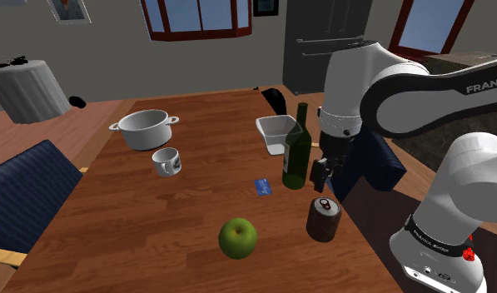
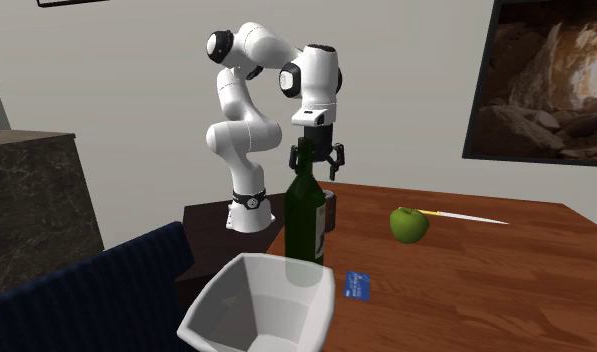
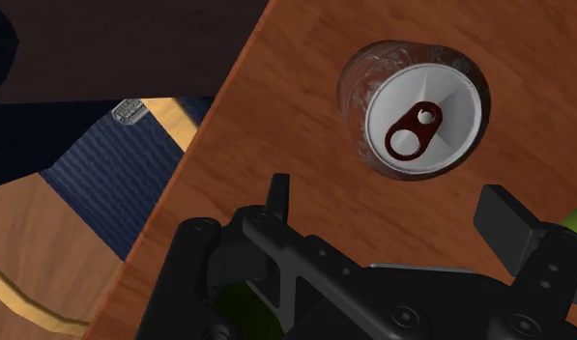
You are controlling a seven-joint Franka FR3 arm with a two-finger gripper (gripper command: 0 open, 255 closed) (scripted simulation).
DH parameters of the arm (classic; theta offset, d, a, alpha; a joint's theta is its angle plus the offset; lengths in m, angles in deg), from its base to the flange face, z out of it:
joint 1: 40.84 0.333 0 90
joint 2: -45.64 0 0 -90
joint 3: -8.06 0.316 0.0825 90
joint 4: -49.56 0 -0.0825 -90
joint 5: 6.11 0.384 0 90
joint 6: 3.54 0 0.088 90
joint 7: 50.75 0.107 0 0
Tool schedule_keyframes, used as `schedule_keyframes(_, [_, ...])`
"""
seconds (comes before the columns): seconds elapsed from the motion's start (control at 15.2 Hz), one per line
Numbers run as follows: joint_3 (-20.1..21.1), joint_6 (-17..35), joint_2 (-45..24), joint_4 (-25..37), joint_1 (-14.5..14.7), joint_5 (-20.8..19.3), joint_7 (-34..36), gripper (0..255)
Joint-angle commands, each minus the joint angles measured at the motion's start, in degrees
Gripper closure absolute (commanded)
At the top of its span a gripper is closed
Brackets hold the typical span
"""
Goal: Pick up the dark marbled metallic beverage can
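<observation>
The black gripper [image 3: 388,193], fingers spread and empty, hovers above the upright dark can [image 3: 417,106], which stands just beyond its fingertips.

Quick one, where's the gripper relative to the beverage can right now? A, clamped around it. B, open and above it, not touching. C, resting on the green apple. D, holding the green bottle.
B: in the wrist view the black fingers stand wide apart with the upright can beyond them, untouched, and the shoulder view shows the gripper hanging above it.
</observation>
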Motion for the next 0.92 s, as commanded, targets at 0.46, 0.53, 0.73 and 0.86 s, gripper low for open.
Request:
schedule_keyframes(0.46, [7.23, 13.78, -7.54, -3.89, 1.27, 4.37, 4.54, 0])
schedule_keyframes(0.53, [7.55, 14.90, -8.26, -4.29, 1.26, 4.60, 4.51, 0])
schedule_keyframes(0.73, [8.07, 16.69, -9.46, -4.90, 1.22, 4.95, 4.48, 0])
schedule_keyframes(0.86, [8.12, 16.87, -9.67, -4.86, 1.16, 4.93, 4.48, 255])
